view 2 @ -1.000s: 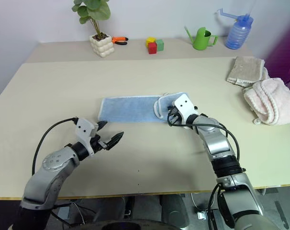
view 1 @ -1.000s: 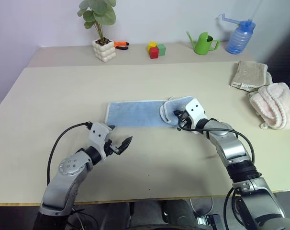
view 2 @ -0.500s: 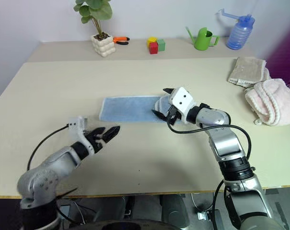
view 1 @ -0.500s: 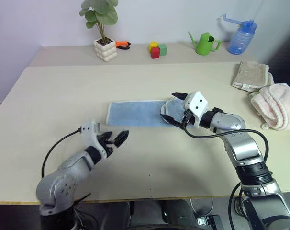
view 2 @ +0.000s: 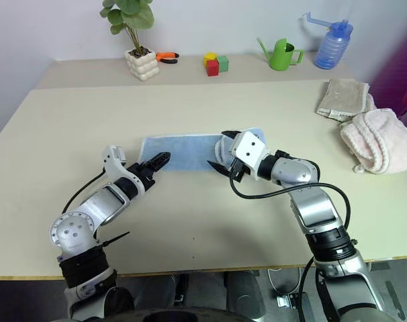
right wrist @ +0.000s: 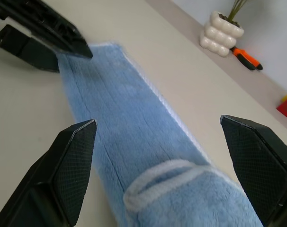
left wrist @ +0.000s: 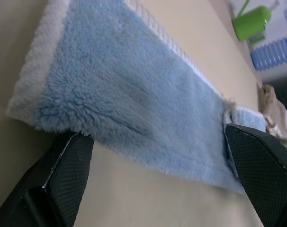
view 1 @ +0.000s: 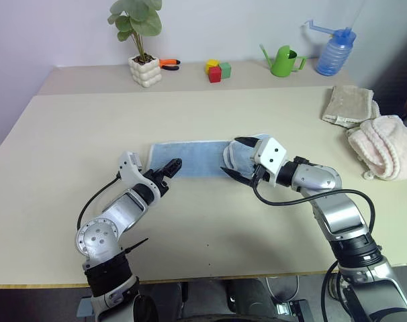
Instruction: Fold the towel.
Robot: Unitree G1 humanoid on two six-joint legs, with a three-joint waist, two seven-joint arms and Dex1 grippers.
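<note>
The towel (view 1: 193, 159) lies flat in the middle of the table (view 1: 69, 134), a long blue strip running across in front of me. Its right end is folded back over itself, so a paler hem curves across the top of the blue there.

My left gripper (view 1: 168, 168) is released, its fingers spread apart, and sits at the towel's left end on the side nearer me. In the left wrist view the two fingers (left wrist: 58, 179) stand wide, one just under the towel's near corner and the other further along its near edge; I cannot tell whether either actually touches the cloth.

My right gripper (view 1: 236, 158) is also released, jaws wide and holding nothing. It hangs just above the towel's folded right end, pointing along the strip toward the left end. In the right wrist view its fingers (right wrist: 75, 165) stand on either side of the towel, with the hem loop between them and my left gripper visible at the far end.

Well to the right of the towel, a beige cloth (view 1: 351, 105) and a pink towel (view 1: 385, 144) lie at the table edge, touching each other. Beyond the towel, along the back of the table, stand a potted plant (view 1: 142, 50), orange pliers (view 1: 168, 64), coloured blocks (view 1: 218, 70), a green watering can (view 1: 284, 60) and a blue bottle (view 1: 336, 50).
</note>
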